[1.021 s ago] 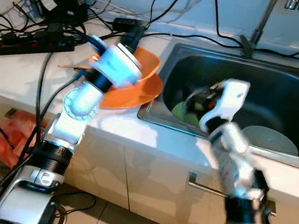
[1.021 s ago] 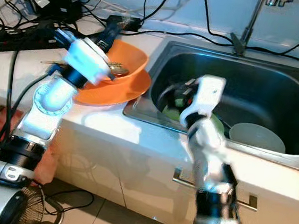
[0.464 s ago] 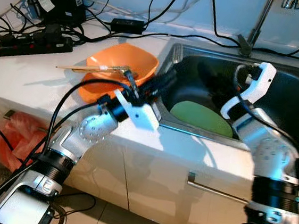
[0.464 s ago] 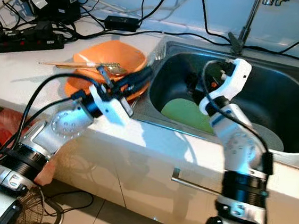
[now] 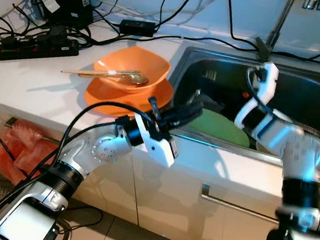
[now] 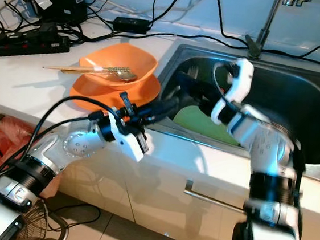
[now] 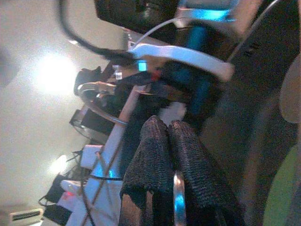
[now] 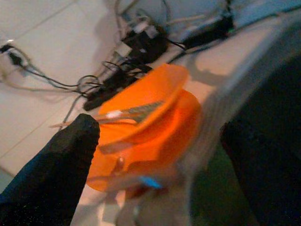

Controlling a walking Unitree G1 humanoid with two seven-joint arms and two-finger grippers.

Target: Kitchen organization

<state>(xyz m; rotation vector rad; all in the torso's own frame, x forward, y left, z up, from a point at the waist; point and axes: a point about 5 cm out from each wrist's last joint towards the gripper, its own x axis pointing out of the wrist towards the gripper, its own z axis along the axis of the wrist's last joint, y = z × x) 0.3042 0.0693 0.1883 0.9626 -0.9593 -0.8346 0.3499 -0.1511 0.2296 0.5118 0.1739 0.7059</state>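
Green plate (image 5: 223,127) lying in sink (image 5: 301,83), just beyond left gripper (image 5: 190,113), fingers pressed together at sink's front-left edge; right gripper (image 6: 193,89) spread wide above plate; orange bowl (image 5: 132,71) sitting on counter nearby

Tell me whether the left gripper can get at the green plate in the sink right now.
No. The left gripper, fingers shut on a fork, already reaches over the sink rim just beside the green plate. Nothing lies between them, though the right gripper crowds the same corner.
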